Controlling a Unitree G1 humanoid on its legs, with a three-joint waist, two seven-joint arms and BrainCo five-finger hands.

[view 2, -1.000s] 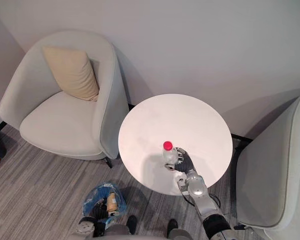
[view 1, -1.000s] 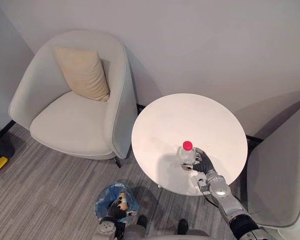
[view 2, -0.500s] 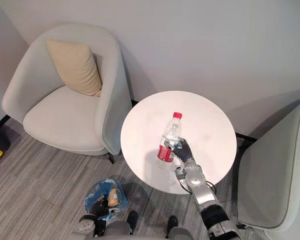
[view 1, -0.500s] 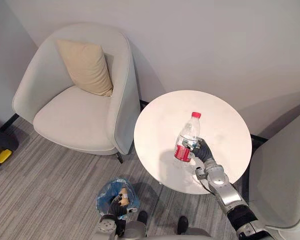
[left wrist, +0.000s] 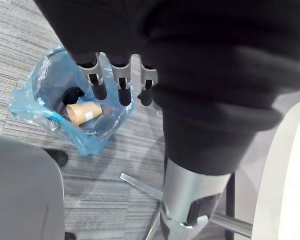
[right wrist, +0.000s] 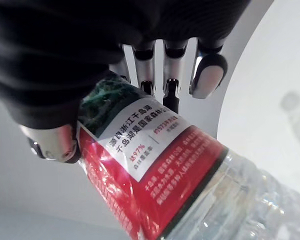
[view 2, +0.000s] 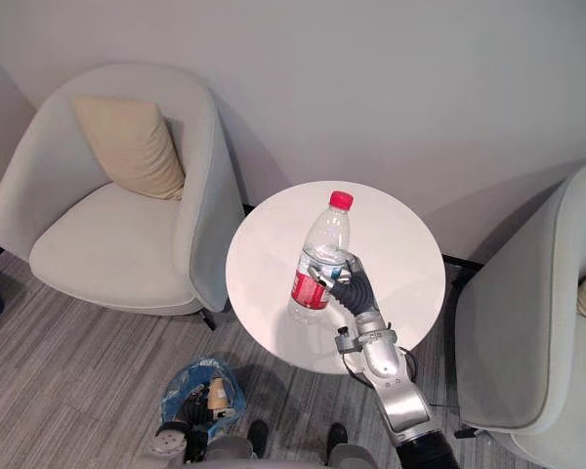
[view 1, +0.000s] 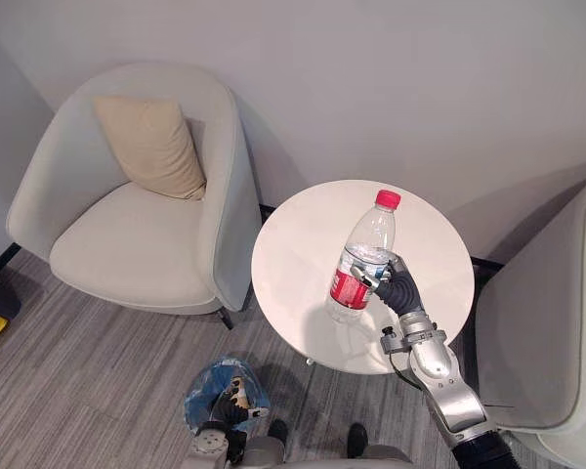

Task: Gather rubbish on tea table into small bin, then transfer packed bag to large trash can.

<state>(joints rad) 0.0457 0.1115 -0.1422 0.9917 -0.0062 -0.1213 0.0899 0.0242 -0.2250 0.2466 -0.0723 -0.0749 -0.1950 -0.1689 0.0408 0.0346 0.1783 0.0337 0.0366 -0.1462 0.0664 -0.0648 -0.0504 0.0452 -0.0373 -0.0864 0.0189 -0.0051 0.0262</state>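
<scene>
Now, at lower left, your left hand (left wrist: 121, 80) hangs slack-fingered over the bin (left wrist: 25, 107). Mid-frame, your right hand (view 1: 398, 290) curls round the bottle (view 1: 363, 256), lifted above the table (view 1: 293, 244). Next, carry it binward and release.

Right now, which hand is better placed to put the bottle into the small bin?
The right hand: it grips the bottle, lifted above the table. The left hand sits low at the blue-bagged bin, away from the bottle.

The right hand (view 1: 398, 290) has lifted the bottle (view 1: 362, 256) off the table (view 1: 293, 254).
</scene>
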